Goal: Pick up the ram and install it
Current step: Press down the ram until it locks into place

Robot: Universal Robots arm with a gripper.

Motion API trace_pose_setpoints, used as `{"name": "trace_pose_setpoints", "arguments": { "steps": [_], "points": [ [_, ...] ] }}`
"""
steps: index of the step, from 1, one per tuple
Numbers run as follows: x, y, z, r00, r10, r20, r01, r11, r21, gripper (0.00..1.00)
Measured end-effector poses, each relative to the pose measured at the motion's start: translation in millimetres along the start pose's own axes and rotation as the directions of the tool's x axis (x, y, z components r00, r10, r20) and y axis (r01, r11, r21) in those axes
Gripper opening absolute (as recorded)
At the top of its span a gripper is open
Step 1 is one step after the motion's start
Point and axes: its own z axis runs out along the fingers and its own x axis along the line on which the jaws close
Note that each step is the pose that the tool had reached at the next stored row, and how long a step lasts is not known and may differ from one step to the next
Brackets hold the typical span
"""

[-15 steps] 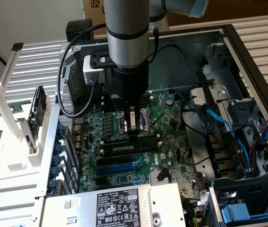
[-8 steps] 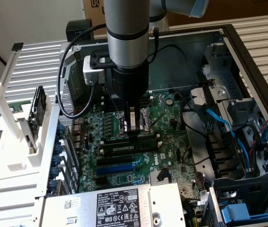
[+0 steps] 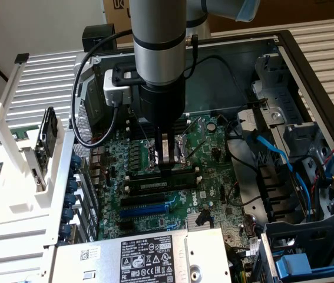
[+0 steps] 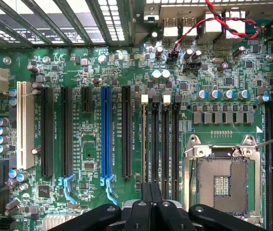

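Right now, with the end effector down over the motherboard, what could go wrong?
1. The shut end effector sits low over the memory slots, right beside the open CPU socket. A sideways drift could scrape the socket's exposed contacts.
2. The black cable looping off the wrist hangs close to the case's side wall and might snag there.
3. I cannot tell whether the ram is seated, so pushing down could stress the board.
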Motion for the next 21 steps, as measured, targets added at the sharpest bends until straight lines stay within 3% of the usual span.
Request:
{"name": "trace_pose_setpoints", "arguments": {
  "steps": [21],
  "points": [
    [0.2, 0.0, 1.8, 1.0000, 0.000, -0.0002, 0.000, 1.0000, 0.0001, 0.11]
  ]
}}
